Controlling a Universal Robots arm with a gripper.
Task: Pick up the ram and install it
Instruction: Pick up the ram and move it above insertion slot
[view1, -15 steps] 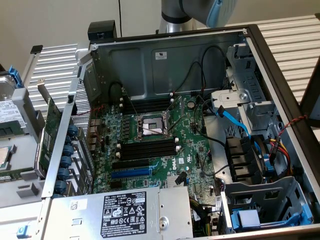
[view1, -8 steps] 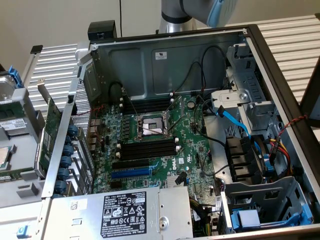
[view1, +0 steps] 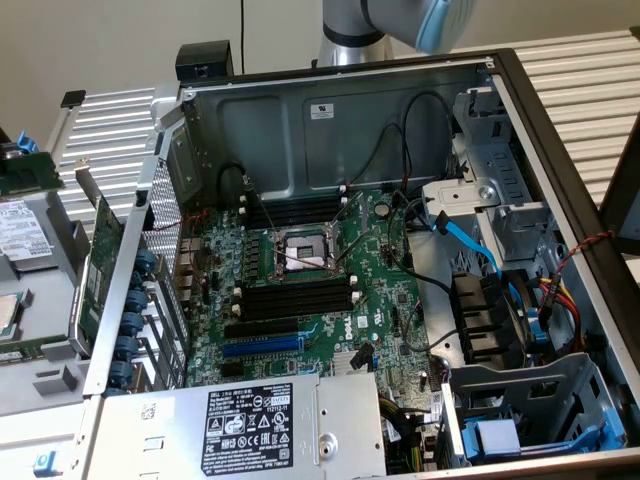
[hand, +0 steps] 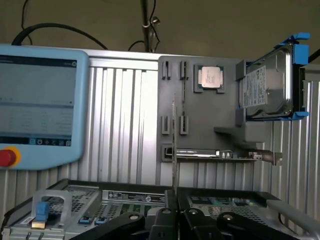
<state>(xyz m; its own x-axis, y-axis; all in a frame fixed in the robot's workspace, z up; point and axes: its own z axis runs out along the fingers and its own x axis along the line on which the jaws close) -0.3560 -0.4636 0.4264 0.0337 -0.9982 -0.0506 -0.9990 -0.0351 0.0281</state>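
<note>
- The arm (view1: 395, 25) shows in the exterior view as a grey tube and a pale blue joint cap, behind the rear wall of the open computer case (view1: 520, 150).
- In the wrist view the black fingers (hand: 131, 220) meet at the centre, with the case's rim just beyond them.
- The jaws are closed on the ram (hand: 174, 145). It is seen edge-on as a thin strip sticking straight out from between them.
- The ram is held off the case, in line with a grey parts holder (hand: 200, 120) that stands further back on the ribbed metal worktop (hand: 125, 125).
- In the case, the black memory slots (view1: 295, 297) with white end clips lie on either side of the processor socket (view1: 300, 253).
- The power supply (view1: 250, 425) has a black label headed "DELL". The smaller print cannot be made out.
- A white sticker (view1: 322, 111) on the rear wall is too small to read.
- The holder carries a processor (hand: 211, 79), a hard drive (hand: 267, 85) in a blue caddy and an expansion card (hand: 220, 154). The writing on the drive's label is illegible.
- A teach pendant (hand: 40, 105) with a red button has its screen lit, but the text cannot be read.
</note>
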